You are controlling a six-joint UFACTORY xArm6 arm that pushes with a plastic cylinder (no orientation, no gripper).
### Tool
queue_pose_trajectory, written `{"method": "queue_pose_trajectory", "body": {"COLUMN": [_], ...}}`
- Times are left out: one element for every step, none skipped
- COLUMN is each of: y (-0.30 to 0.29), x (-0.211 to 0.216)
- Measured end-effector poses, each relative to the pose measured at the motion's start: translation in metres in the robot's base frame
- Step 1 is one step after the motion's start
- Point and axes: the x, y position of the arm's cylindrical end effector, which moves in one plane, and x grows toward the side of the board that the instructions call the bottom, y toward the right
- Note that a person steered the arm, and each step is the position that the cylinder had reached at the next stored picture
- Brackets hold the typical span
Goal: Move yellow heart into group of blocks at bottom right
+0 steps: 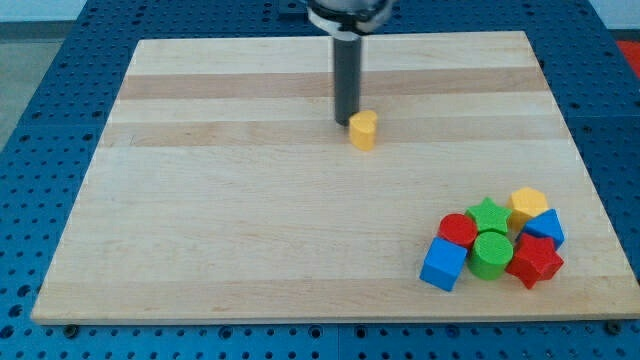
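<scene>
The yellow heart (363, 130) lies on the wooden board (250, 220), a little above the middle and right of centre. My tip (345, 121) touches the heart's upper left side, with the dark rod rising to the view's top. At the bottom right is a tight group: a yellow hexagon (528, 204), a green star (489, 215), a red cylinder (458, 230), a green cylinder (490, 253), a blue cube (443, 264), a red star (534, 259) and a blue triangular block (545, 228). The heart stands well apart from the group, up and to its left.
The board rests on a blue perforated table (40, 120) that shows on all sides. The group sits close to the board's right and bottom edges.
</scene>
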Motion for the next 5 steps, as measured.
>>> {"method": "queue_pose_trajectory", "body": {"y": [0.011,0.006,0.01,0.05,0.093], "x": [0.008,-0.003,-0.008,0.018,0.059]}}
